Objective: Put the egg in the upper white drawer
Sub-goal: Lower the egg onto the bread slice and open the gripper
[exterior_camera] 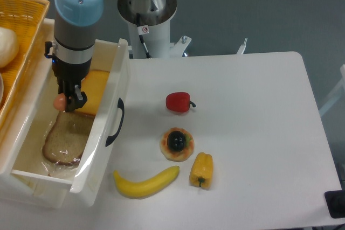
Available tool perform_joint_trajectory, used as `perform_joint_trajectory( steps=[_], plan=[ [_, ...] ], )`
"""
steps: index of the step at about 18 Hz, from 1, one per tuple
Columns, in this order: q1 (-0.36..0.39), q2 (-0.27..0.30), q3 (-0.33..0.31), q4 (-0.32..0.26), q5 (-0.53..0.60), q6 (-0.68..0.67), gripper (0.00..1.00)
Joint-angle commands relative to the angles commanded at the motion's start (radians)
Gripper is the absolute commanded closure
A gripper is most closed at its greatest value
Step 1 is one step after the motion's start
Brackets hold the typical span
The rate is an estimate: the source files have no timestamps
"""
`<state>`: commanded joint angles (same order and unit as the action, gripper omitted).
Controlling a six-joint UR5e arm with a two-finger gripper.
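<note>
Your claw hangs inside the upper white drawer, pointing down at a slant from the arm's blue-capped wrist. Its dark fingers are closed around the egg, which shows as a small orange-brown oval bulging out on the left of the fingers. You can see the egg held over the drawer's interior, just above the far end of the slice of brown bread that lies on the drawer floor; whether the egg touches the bread you cannot tell from this angle. Just beside the claw, toward the drawer's front panel, an orange-yellow slab like cheese rests inside the drawer. The drawer's curved black handle faces the open surface.

To the left of the drawer you have the yellow woven basket, with a pale round thing in it at the frame's edge.

Out on the surface, well apart from the drawer, sit a red pepper, a round pastry with a dark centre, a yellow pepper and a banana, the banana lying near the drawer's front corner.
</note>
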<state>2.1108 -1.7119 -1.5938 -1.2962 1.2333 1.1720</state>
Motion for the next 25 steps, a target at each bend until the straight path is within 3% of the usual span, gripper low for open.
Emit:
perform_joint_trajectory(
  steps=[14,19,21,25],
  plan=[
    [-0.008,-0.008,-0.006,0.003,0.000,0.002,0.50],
    [-0.008,-0.009,-0.006,0.005,0.000,0.002,0.42],
    [-0.008,-0.014,-0.006,0.006,0.000,0.003,0.33],
    [-0.008,-0.014,-0.005,0.008,0.000,0.003,0.31]
  ],
)
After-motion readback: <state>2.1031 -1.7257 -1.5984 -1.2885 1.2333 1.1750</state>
